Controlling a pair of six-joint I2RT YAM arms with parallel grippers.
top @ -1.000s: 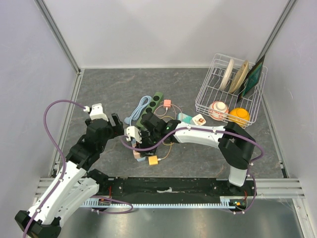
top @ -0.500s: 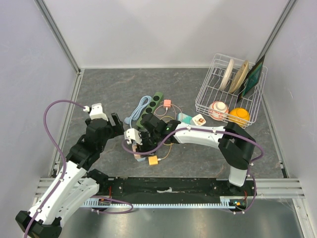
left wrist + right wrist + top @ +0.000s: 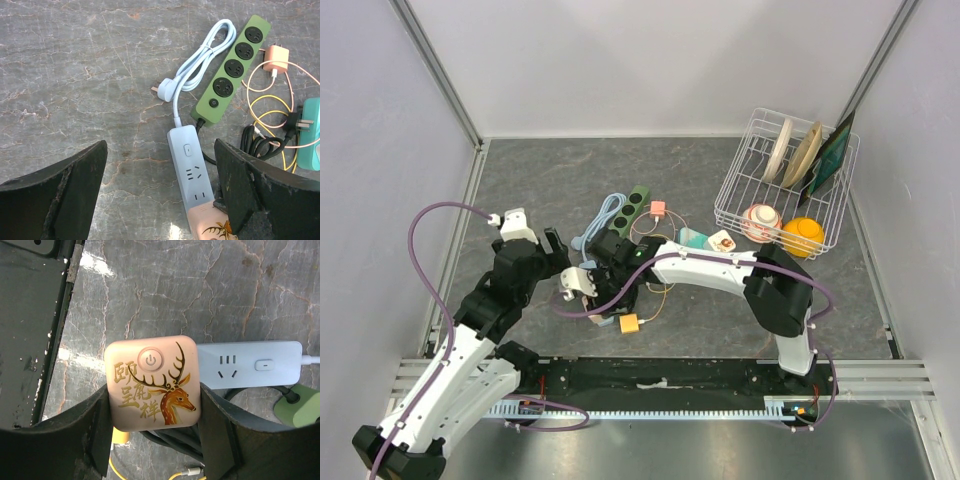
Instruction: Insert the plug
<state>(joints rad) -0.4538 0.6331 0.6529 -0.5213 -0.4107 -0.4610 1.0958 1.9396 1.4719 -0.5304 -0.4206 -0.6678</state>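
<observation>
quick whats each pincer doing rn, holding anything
left pincer: open, holding nothing
right pincer: closed on the pink deer plug

1. We see a grey, marbled table spreading out under the left gripper.
2. Between its fingers, nearer the right one, a pale blue power strip lies flat.
3. Ahead and to the right, a green power strip lies slantwise, with a coiled white cable at its left side.
4. Further right we find a pink charger, a thin yellow lead and a black cord. A teal adapter lies past the right finger.
5. Far to the gripper's right stands a wire dish rack. A yellow plug lies to the right and back toward the arm bases.
</observation>
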